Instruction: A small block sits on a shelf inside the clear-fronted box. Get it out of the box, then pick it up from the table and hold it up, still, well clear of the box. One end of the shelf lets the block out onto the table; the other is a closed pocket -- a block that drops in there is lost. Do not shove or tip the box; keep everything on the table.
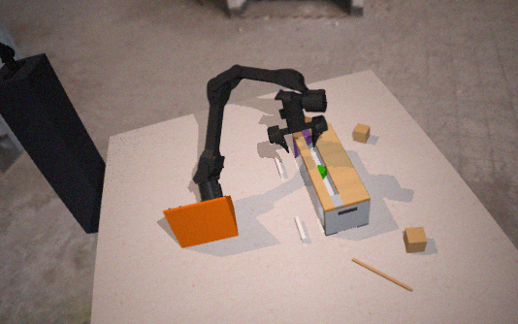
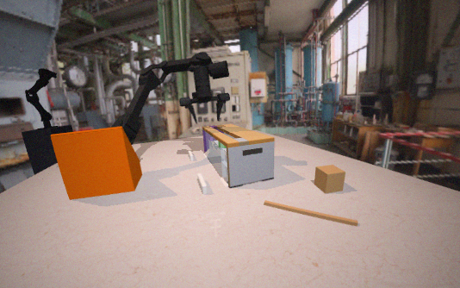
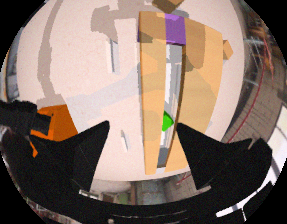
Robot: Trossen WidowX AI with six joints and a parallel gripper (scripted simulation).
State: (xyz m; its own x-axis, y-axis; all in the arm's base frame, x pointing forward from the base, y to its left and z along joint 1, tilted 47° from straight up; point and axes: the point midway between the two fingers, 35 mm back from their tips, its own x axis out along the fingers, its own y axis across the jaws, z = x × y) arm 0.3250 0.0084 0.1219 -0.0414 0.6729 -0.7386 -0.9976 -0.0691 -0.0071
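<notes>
The gripper (image 1: 301,148) (image 2: 207,121) (image 3: 143,124) stands wide open with nothing between its fingers, above the roofed box (image 1: 345,177) (image 2: 251,165) (image 3: 196,100) and toward its purple-marked end. The green block (image 1: 322,171) (image 2: 221,146) (image 3: 167,121) is inside the box, seen through the long roof slot (image 1: 317,157) (image 3: 172,75); how far it is from either shelf end is hard to tell. From the fingertips, the block lies at about half past four in the top view, lower down; in the wrist view it sits near three o'clock, close to the right-hand fingertip in that picture. The slot runs roughly from eleven to five in the top view and twelve to six in the wrist view, where the spread fingers straddle its left side along a nine-to-three line. The block's own long axis cannot be read. The step in hand looks like lining up over the slot. The opening seems too narrow for the spread fingers, so the next move probably calls for closing them or lowering just one, shifted toward three o'clock in the wrist view, then pushing along the slot. Which end is the pocket cannot be told here; a push the wrong way would lose the block.
</notes>
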